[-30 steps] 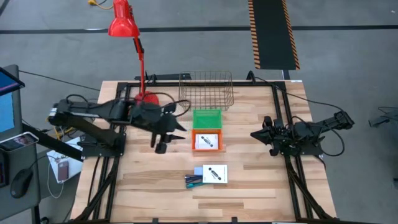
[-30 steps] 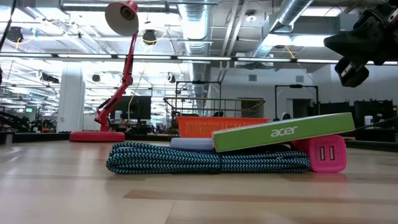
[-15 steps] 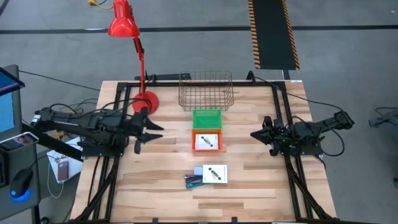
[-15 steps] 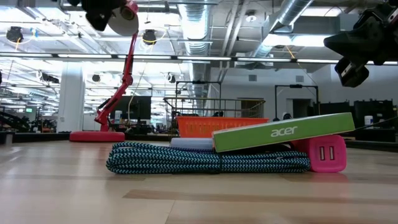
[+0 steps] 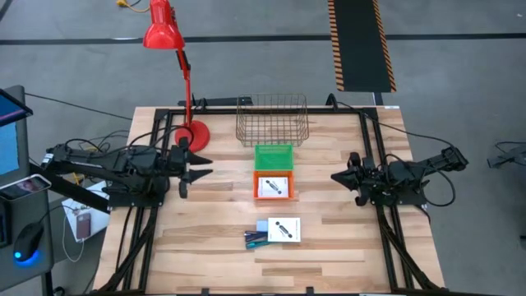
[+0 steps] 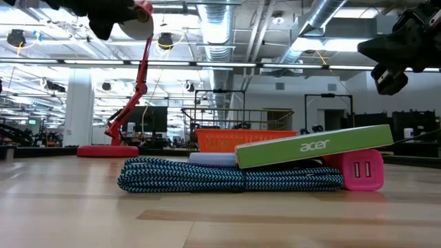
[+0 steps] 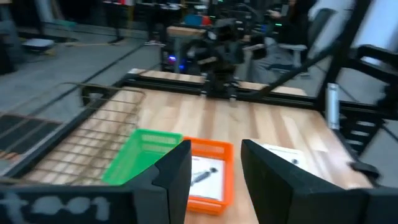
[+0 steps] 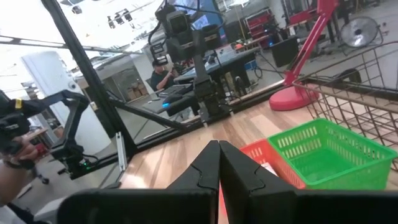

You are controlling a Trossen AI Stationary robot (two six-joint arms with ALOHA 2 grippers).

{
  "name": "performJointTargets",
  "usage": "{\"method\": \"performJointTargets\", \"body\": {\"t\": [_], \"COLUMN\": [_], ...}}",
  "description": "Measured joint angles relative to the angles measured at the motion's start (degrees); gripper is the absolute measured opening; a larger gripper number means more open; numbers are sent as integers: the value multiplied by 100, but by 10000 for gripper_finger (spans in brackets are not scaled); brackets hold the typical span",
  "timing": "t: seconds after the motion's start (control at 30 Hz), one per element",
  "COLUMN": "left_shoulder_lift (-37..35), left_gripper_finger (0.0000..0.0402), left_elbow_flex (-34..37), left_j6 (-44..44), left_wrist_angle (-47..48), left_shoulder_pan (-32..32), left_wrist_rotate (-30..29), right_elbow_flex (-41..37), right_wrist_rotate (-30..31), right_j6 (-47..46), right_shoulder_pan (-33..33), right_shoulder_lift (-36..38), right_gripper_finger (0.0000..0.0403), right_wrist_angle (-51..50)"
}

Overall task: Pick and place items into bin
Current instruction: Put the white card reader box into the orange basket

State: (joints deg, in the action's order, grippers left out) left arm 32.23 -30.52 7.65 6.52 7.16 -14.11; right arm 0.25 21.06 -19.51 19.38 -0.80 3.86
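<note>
A white card with a black mark [image 5: 274, 187] lies in a low orange tray [image 5: 256, 194] at the table's middle. Nearer the near edge, a flat white-topped box with a green side [image 5: 285, 229] [image 6: 313, 146] rests tilted on a coiled teal braided cord [image 5: 255, 238] [image 6: 227, 176] and a pink plug block [image 6: 362, 170]. My left gripper [image 5: 193, 164] [image 7: 214, 168] is open and hangs above the table's left part, pointing at the trays. My right gripper [image 5: 337, 177] [image 8: 219, 165] is shut, held above the right part.
A green plastic basket [image 5: 274, 156] sits just beyond the orange tray, and a wire basket [image 5: 272, 119] stands by the far edge. A red desk lamp [image 5: 191, 131] has its base on the far left corner. Bare wood lies along the near edge.
My left arm has drawn back from the table's middle toward the left edge and lowered a little. Its gripper has turned a little and now lies about level. The items and my right arm have kept still.
</note>
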Motion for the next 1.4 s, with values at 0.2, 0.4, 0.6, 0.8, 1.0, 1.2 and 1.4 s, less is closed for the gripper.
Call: {"method": "performJointTargets", "body": {"t": [0.2,0.4,0.6,0.8,1.0,1.2,1.4], "left_shoulder_lift": [0,2,2,2,2,2,2], "left_gripper_finger": [128,128,128,128,128,128,128], "left_elbow_flex": [0,2,2,2,2,3,4], "left_j6": [-212,-525,-755,-792,-779,-657,-474], "left_wrist_angle": [0,-4,-4,-2,-2,7,9], "left_shoulder_pan": [0,0,0,0,0,0,0], "left_wrist_rotate": [-678,-990,-976,-974,-976,-976,-979], "right_elbow_flex": [0,0,0,0,0,0,0], "right_wrist_rotate": [164,1347,1965,1956,1128,351,494], "right_j6": [0,2,-141,-172,-1537,-2923,-3456], "right_shoulder_pan": [0,-1,-28,-106,-145,108,675], "right_shoulder_lift": [0,2,11,9,6,-240,-1068], "right_gripper_finger": [0,0,0,0,0,0,0], "right_wrist_angle": [7,150,351,680,596,235,740]}}
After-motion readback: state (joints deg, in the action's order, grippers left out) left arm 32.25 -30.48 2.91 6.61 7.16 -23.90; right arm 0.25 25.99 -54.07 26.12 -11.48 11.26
